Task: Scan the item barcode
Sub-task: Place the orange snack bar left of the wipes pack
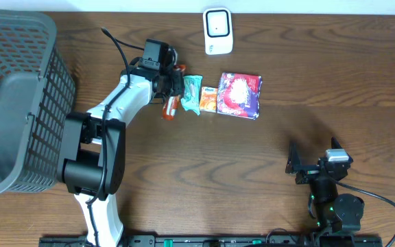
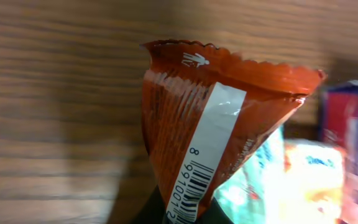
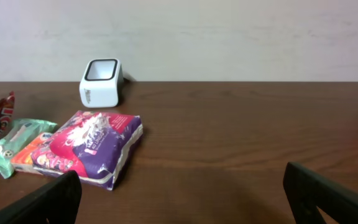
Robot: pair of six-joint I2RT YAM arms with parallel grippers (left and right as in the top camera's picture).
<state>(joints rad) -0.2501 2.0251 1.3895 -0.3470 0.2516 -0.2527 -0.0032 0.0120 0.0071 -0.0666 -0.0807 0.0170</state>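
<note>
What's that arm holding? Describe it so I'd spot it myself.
From the dark mesh basket, follow the white arm to the left gripper. It is shut on the red-orange packet, leftmost in the snack row; its neighbours are green, orange and purple.

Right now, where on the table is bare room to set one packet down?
Free: the wood between the purple packet and the open right gripper, and right of the scanner. Crowded: the green packet and orange packet, packed beside the red packet in the left gripper.
</note>
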